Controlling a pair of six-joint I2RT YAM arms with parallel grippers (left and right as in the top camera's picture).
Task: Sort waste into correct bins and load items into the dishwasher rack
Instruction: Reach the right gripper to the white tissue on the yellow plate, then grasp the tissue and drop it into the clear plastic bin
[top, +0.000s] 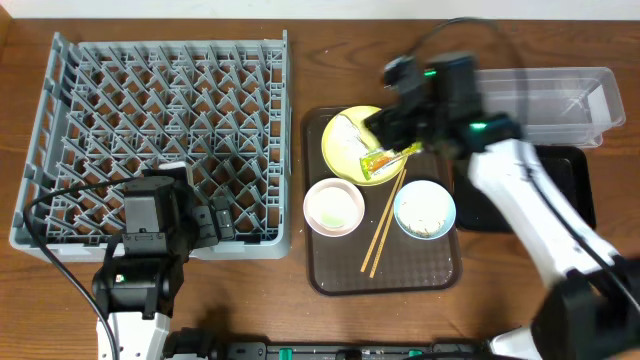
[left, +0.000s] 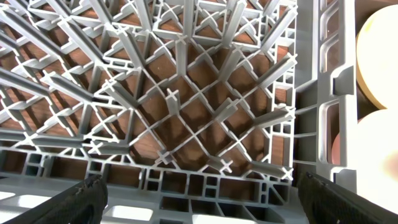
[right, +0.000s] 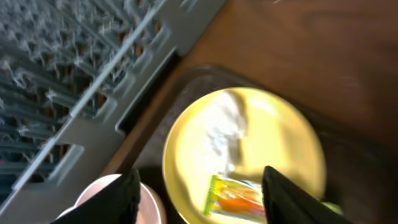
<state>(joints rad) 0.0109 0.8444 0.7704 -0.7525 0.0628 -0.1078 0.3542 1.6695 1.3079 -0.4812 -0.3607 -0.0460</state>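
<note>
The yellow plate on the brown tray holds a white crumpled scrap and the green-and-orange wrapper, which also shows in the right wrist view. My right gripper is open above the plate, its fingers either side of the wrapper. The pinkish-white bowl and the light blue bowl with beige crumbs sit in front, chopsticks between them. My left gripper is open over the front edge of the grey rack. The cup is out of view.
The clear tub stands at the back right, with the black tray just in front of it, partly under my right arm. The rack's wall runs beside the brown tray.
</note>
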